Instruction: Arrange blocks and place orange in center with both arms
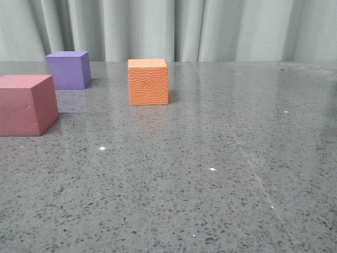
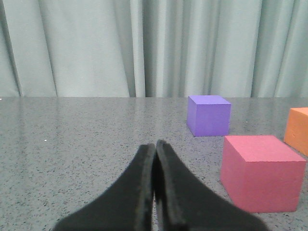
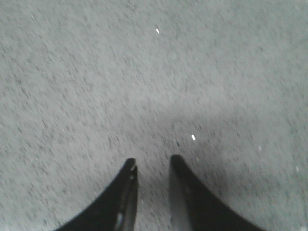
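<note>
The orange cube stands on the grey table near the middle at the back. The purple cube stands to its left, further back. The pink-red cube stands at the left edge, nearer. Neither gripper shows in the front view. In the left wrist view my left gripper is shut and empty, with the pink-red cube, the purple cube and a part of the orange cube ahead of it to one side. My right gripper is slightly open and empty over bare table; no cube shows there.
The speckled grey tabletop runs to a pale curtain at the back. A few small white specks lie on the surface.
</note>
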Motion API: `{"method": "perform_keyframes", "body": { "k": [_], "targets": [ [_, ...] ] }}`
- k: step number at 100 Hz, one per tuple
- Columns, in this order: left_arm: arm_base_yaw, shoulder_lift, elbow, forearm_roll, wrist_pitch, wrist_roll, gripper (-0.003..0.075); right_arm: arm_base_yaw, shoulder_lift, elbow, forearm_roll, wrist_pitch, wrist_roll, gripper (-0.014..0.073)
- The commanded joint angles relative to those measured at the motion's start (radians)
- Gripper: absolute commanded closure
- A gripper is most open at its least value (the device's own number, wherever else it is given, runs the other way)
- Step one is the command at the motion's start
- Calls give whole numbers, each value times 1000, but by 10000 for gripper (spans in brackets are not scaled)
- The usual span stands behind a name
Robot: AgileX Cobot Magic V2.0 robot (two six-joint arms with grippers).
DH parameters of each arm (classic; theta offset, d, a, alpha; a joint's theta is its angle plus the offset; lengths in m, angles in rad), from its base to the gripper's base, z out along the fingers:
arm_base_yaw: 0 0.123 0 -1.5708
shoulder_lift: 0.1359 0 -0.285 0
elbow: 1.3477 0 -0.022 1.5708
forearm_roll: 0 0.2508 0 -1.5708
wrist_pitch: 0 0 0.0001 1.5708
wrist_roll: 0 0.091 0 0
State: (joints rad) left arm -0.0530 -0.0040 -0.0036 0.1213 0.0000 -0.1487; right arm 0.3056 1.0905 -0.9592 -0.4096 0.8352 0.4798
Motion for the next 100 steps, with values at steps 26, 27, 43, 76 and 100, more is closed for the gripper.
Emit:
{"method": "perform_keyframes", "body": {
  "k": [26, 27, 43, 76, 100],
  "targets": [
    [-1, -33, 54, -8, -72, 2, 739, -11, -264, 169, -35, -82, 2, 658],
    [-1, -33, 54, -8, -72, 2, 739, -11, -268, 174, -35, -85, 2, 658],
    [-1, -33, 54, -8, -72, 2, 739, -11, -353, 198, -35, -77, 2, 657],
    [-1, -33, 54, -8, -72, 2, 739, -11, -372, 198, -35, -77, 2, 657],
    [-1, -33, 54, -8, -72, 2, 739, -11, -372, 198, -35, -77, 2, 657]
  ]
}}
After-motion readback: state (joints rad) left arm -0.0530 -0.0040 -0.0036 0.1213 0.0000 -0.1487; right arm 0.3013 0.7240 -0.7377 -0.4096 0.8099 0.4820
